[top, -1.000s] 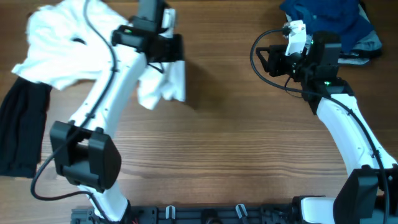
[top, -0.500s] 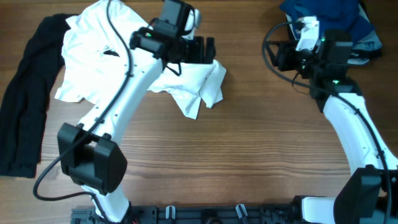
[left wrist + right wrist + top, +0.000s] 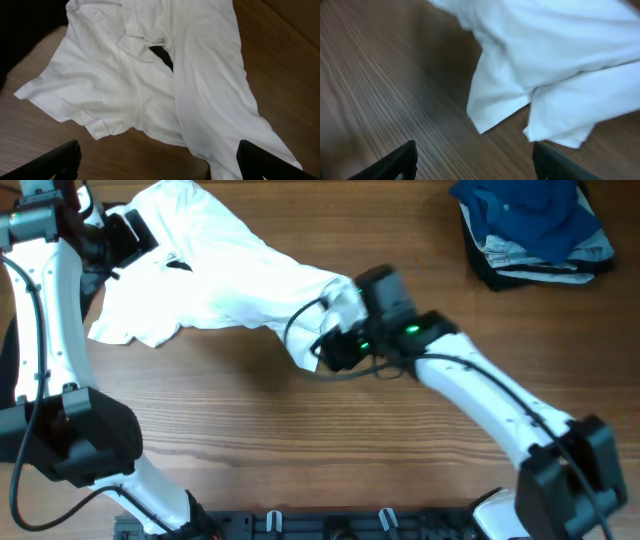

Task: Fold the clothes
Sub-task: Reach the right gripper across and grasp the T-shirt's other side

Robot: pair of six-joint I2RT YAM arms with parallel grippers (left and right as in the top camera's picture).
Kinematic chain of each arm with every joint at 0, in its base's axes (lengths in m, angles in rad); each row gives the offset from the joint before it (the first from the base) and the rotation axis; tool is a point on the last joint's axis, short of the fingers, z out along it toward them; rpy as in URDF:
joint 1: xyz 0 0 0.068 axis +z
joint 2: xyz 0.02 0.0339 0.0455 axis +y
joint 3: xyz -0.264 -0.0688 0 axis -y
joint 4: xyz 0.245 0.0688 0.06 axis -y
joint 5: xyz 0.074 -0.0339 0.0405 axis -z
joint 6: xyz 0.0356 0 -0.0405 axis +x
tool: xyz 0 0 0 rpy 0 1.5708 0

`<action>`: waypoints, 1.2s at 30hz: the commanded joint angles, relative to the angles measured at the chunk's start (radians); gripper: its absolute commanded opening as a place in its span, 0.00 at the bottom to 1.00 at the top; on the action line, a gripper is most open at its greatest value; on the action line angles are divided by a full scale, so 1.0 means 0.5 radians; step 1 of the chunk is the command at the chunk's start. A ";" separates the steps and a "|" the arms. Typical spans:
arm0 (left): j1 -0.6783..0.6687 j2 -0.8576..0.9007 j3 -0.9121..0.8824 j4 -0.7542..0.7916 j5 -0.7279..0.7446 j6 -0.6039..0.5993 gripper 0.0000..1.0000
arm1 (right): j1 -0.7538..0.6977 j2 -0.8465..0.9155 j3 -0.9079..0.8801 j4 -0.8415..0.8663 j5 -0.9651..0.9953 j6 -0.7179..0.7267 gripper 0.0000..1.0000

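Observation:
The clothes here are a white T-shirt (image 3: 225,265) lying stretched from the table's far left towards the middle, with a small black mark (image 3: 161,54) by its collar. My left gripper (image 3: 128,232) hangs over the shirt's far-left part. It is open, and its fingers (image 3: 62,161) stand wide with nothing between them. My right gripper (image 3: 335,352) is at the shirt's right end and is also open. In the right wrist view the shirt's corners (image 3: 555,120) lie just ahead of the right gripper (image 3: 477,165), above bare wood.
A stack of blue and grey garments (image 3: 530,225) sits at the back right. A black garment (image 3: 25,25) lies at the far left beside the shirt. The wooden table (image 3: 300,450) runs on towards the front edge.
My left gripper let go of the shirt and swung from the middle to the far left. My right arm came from the back right to the shirt's right end, its jaws widening. The shirt now lies stretched out.

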 commanded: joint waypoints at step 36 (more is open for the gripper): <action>-0.013 0.130 0.016 -0.015 -0.126 0.013 1.00 | 0.217 0.742 1.006 -0.338 0.956 0.317 0.04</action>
